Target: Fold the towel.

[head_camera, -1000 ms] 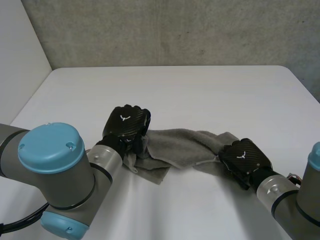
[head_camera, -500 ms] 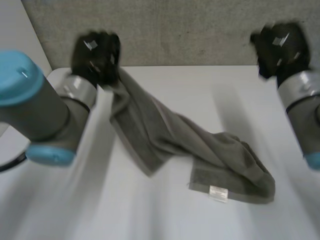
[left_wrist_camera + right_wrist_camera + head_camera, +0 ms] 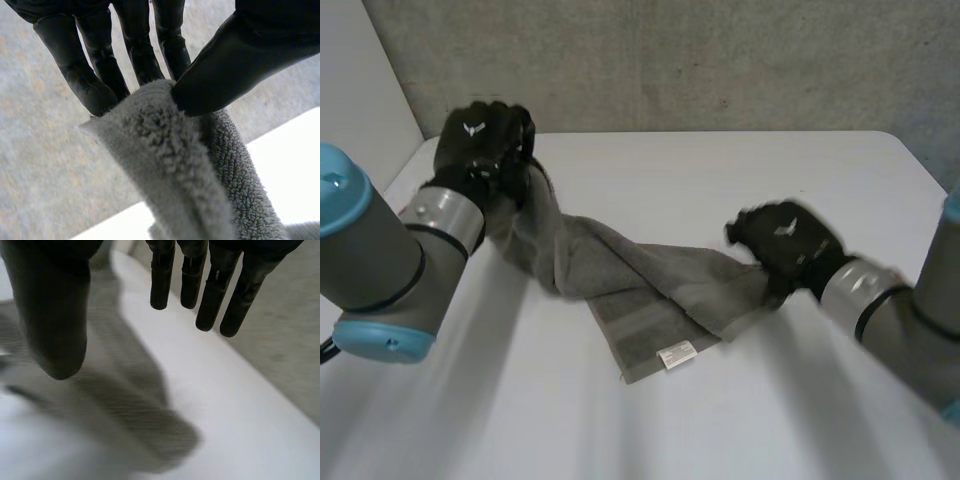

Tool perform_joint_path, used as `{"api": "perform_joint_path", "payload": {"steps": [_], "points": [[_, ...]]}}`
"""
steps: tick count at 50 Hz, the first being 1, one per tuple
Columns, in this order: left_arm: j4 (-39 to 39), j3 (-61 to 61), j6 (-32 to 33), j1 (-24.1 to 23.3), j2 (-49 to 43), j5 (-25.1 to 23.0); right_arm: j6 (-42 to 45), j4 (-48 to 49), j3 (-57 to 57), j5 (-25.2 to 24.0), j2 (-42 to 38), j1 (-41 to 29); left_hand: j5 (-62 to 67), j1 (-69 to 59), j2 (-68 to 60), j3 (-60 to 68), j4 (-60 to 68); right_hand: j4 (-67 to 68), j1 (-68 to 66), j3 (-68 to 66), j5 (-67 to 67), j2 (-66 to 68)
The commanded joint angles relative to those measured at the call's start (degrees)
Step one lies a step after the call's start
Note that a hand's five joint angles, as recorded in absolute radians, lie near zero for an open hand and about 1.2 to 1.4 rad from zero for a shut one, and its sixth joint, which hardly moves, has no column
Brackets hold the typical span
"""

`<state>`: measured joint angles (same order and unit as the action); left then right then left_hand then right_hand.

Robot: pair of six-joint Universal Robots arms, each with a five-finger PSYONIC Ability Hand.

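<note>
On the white table (image 3: 770,170), which stands against a rough grey wall (image 3: 720,60), a grey towel (image 3: 640,280) is drawn out in a long, loosely bunched band. It runs from the far left corner of the table down toward the middle. Its left end is lifted off the surface. The rest slopes down to lie on the table, where the middle part spreads into a flatter flap pointing toward the near edge.

The left arm (image 3: 380,250) comes in from the left side and the right arm (image 3: 890,310) from the right. The left hand (image 3: 480,145) is raised above the far left corner of the table and holds the towel's left end. In the left wrist view, the thumb (image 3: 250,55) presses the thick terry fold against the fingers (image 3: 95,75), so the cloth is pinched between them.

The right hand (image 3: 788,240) is at the towel's right end, low over the table. In the right wrist view its fingers (image 3: 215,290) are straight and set well apart from its thumb (image 3: 55,315), with nothing between them. Whether the hand touches the cloth cannot be told.

A small white label (image 3: 678,354) sits on the flap's near edge.
</note>
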<state>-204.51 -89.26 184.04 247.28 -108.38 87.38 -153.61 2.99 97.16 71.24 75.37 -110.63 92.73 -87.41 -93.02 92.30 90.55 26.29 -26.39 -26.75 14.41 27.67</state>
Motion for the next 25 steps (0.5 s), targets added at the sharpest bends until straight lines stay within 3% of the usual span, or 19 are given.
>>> {"api": "perform_joint_path", "payload": {"steps": [1, 6, 16, 25], "points": [[-0.28, -1.53, -0.08, 0.22, -2.01, -0.02, -0.90, 2.10, 4.17, -5.57, -0.31, -4.50, -22.73, 7.41, 13.02, -12.30, -10.55, -2.75, 2.85, 3.21, -0.87, -4.13], [-0.71, -2.76, -0.08, 1.10, -2.80, -0.02, -2.39, 5.35, 3.47, -5.76, -1.81, -7.76, -22.73, 7.41, 13.02, -12.30, -10.55, -1.91, 2.01, 2.37, -0.03, -3.29], [-0.80, -3.29, -0.17, 1.10, -2.98, -0.02, -11.53, 8.25, -4.08, -3.91, -12.77, -13.82, -22.73, 7.41, 13.02, -12.30, -10.55, -0.73, 0.83, 1.19, 1.15, -2.11], [-1.15, -3.82, -0.08, 1.10, -3.06, -0.02, -11.62, 8.26, -8.31, -2.60, -20.00, -16.64, -22.73, 7.41, 13.02, -12.30, -10.55, 1.62, -1.52, -1.16, 3.50, 0.24]]}}
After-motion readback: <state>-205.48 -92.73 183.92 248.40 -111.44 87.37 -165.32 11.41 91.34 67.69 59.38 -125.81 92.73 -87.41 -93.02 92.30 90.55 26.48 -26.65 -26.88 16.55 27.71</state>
